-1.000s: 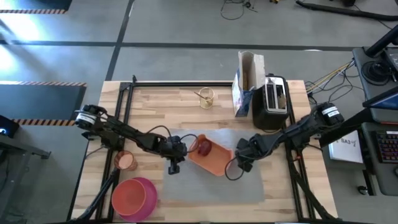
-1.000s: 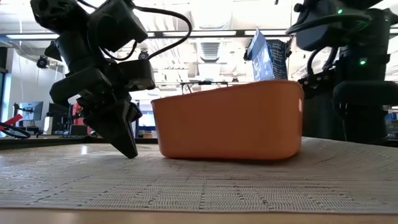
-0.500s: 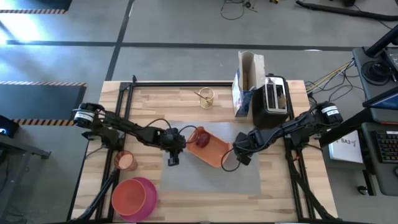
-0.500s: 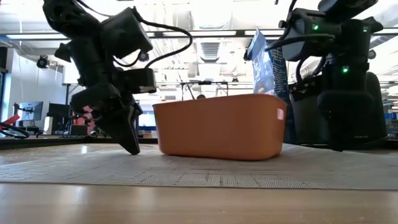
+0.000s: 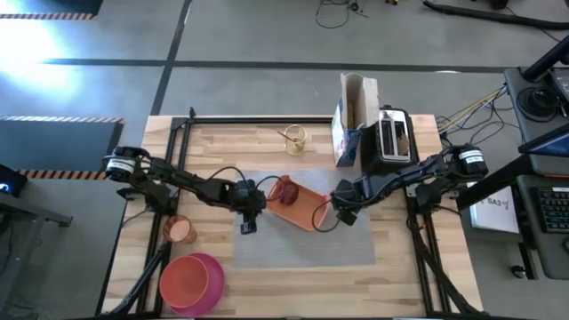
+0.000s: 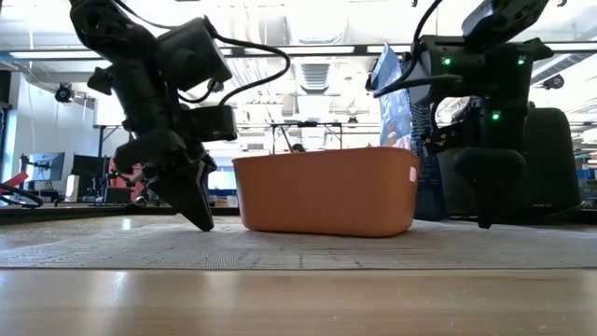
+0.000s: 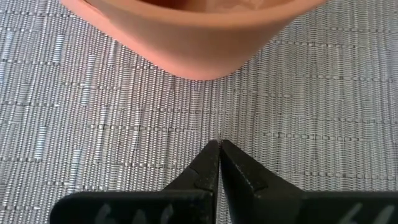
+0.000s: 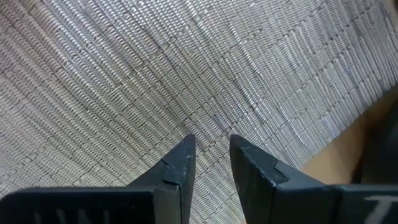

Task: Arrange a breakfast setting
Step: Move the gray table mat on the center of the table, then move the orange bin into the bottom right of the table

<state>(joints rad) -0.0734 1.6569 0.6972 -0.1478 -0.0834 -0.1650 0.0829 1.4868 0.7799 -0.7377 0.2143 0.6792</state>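
A grey woven placemat lies in the middle of the table. On its far part stands an orange tray with a red apple in its far left corner. My left gripper is shut and stands on the mat just left of the tray, whose near corner shows at the top of the left wrist view. My right gripper points down at the mat's right part beside the tray's right end, with a narrow gap between its fingertips and nothing between them. My left gripper presses its shut fingertips down on the placemat's weave, slanting down from the table's left, a little short of the tray's corner. My right gripper sets its two slightly parted fingertips on the placemat from above; the mat lies flat.
A small orange cup and the pink plate stand off the mat at the near left. A gold-coloured holder, an open bag and the black-and-silver toaster stand along the far edge.
Both grippers have gone toward the table's far edge, and the placemat has slid that way under them, carrying the tray and apple. The right gripper has stayed beside the tray's right end. The mat stays flat.
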